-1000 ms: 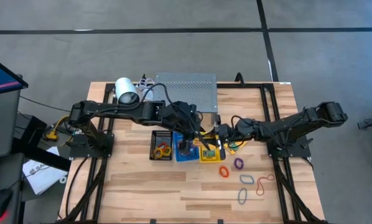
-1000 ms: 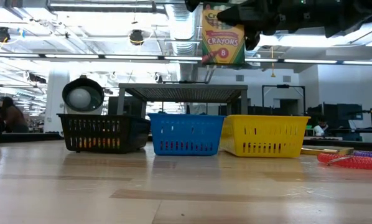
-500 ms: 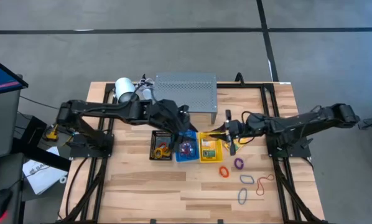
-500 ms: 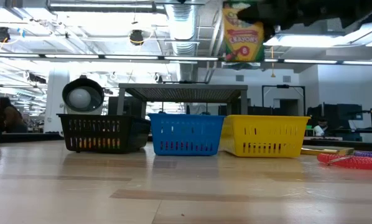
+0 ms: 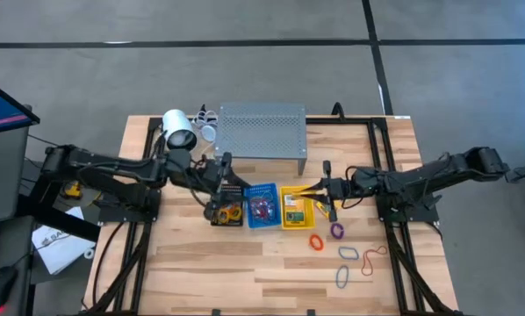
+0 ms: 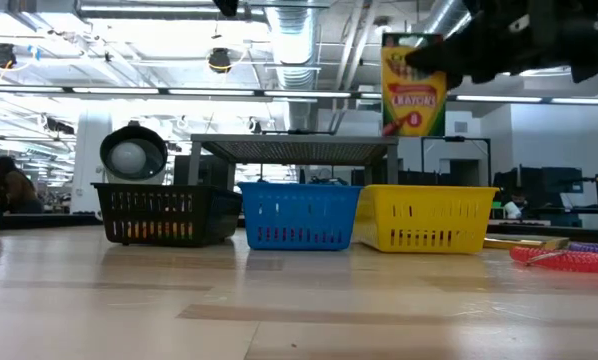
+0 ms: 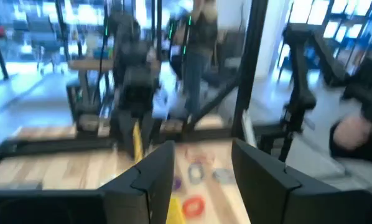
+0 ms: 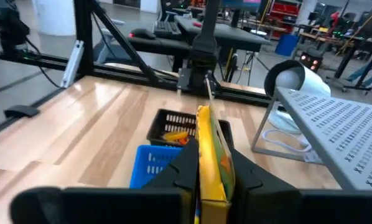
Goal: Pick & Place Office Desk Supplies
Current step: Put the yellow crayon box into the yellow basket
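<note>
A: Low view: we see the crayon box [image 6: 414, 84] upright in the air, above the yellow basket [image 6: 426, 217]. Right gripper [image 5: 325, 192] has its fingers [image 8: 187, 163] clamped on it.

B: Confirmed from the right wrist view, box [image 8: 212, 155] pinched edge-on between both fingers. High view puts that gripper at the yellow basket's [image 5: 295, 221] right edge.

A: Left gripper [image 5: 224, 167]?

B: Over the black basket [image 5: 219, 219], fingers [image 7: 147, 175] spread apart, holding nothing.

A: Baskets sit in a row on the bench [image 5: 245, 263]: black, blue [image 5: 262, 220], yellow. Another crayon box [image 5: 292, 208] lies in the yellow one.

B: Loose rubber bands [image 5: 348, 253] lie on the bench right of the baskets.
</note>
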